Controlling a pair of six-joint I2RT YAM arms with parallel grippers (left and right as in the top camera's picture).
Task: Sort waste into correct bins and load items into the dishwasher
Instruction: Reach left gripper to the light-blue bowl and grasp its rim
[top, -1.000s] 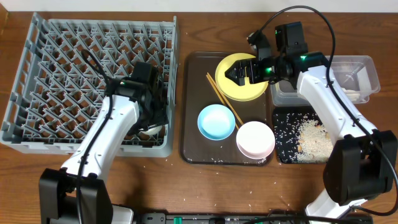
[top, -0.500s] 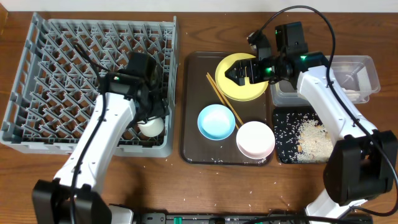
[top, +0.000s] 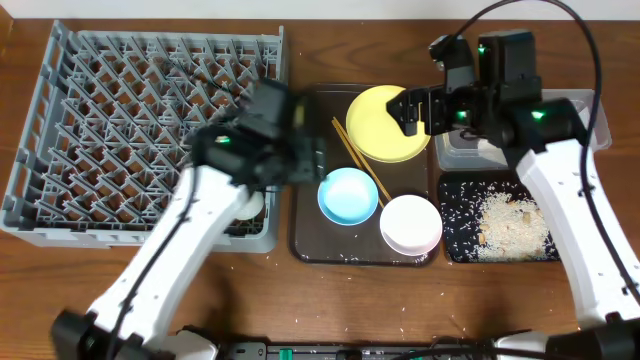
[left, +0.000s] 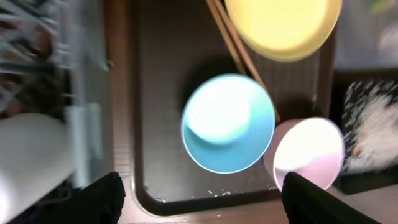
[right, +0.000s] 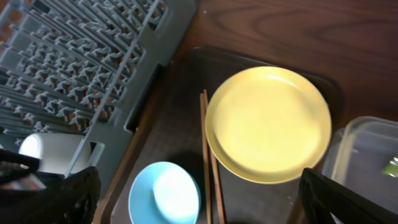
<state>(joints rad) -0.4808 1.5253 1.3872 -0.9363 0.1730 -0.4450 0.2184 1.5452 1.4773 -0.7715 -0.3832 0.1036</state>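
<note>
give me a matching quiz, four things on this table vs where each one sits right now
Things:
1. yellow plate
2. light blue bowl
3. white cup
4. loose rice

Places:
A. in the black tray
B. in the grey rack, near corner
C. on the brown tray, far end
D. on the brown tray, beside the white bowl

Pairs: 1-C, 2-D, 3-B, 4-A

Dish rack (top: 120, 110): grey lattice. Serving tray (top: 310, 120): dark brown. Plate (top: 388, 122): plain yellow. Light blue bowl (top: 349, 194); white bowl (top: 410, 224), faint pink cast. Chopsticks (top: 358, 160): pale wood. Cup (right: 53, 152): white. Shallow tray (top: 455, 215): glossy black, speckled with pale rice (top: 510, 225). Tub (right: 364, 155): clear. Bench (top: 330, 300): brown woodgrain.
</note>
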